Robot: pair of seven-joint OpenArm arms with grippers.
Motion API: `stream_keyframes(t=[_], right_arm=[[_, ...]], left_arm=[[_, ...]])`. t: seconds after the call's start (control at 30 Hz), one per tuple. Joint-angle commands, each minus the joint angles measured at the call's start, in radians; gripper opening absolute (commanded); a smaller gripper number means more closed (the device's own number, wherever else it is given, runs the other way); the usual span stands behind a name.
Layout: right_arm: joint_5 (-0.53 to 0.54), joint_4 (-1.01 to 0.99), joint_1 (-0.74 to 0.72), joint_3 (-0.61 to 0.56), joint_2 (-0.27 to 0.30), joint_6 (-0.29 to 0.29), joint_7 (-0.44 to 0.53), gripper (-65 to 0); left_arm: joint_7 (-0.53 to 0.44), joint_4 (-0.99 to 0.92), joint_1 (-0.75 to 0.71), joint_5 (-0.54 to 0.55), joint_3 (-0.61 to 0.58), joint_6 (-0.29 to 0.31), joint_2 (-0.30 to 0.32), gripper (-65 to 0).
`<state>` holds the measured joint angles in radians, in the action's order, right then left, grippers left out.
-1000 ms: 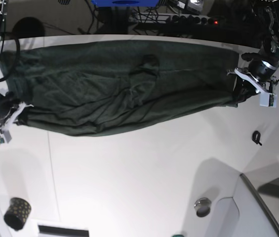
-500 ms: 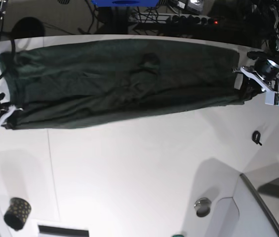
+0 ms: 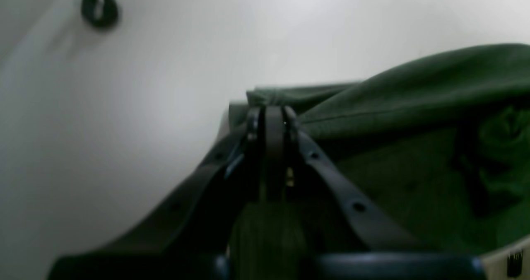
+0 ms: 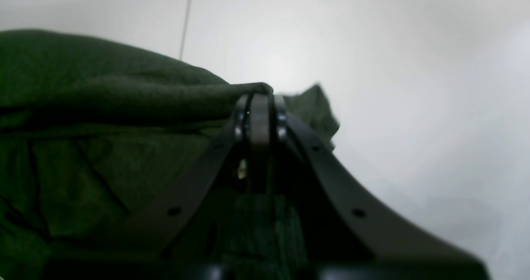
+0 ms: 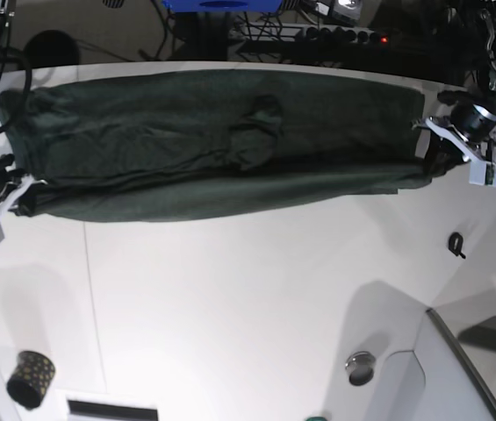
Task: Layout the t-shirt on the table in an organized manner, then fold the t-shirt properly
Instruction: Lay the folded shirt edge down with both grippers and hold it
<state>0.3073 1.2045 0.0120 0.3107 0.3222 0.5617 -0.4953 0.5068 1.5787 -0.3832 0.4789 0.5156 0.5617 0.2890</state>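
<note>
One large dark green soft-fabric t-shirt lies stretched across one very large white smooth table. Two robot grippers are in view: the left gripper and the right gripper, one at each end of the shirt (each with its two black fingers pressed together on a bunch of green cloth in the wrist views). One small black cup with gold dots stands on the table. One small black hook-shaped clip lies on the white surface, and one round silvery metal fitting is set near the lower edge. Beyond the far edge there is one blue box-like object, only partly visible.
</note>
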Motion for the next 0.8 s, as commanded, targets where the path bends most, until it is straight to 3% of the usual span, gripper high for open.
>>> stream_keyframes(t=[0.0,0.23,0.77], right_arm=[[0.010,0.013,-0.007,0.006,0.018,0.004,0.022,-65.0],[0.014,0.013,0.024,0.011,0.012,0.004,-0.033,-65.0],[0.010,-0.048,0.042,0.005,0.012,-0.001,-0.035,-64.7]], left_arm=[[-0.026,0.013,0.005,0.013,0.005,0.005,0.017,-65.0],[-0.026,0.012,-0.046,0.010,0.005,0.005,0.017,-65.0],[-0.024,0.012,-0.095,0.010,-0.004,0.005,0.036,-65.0]])
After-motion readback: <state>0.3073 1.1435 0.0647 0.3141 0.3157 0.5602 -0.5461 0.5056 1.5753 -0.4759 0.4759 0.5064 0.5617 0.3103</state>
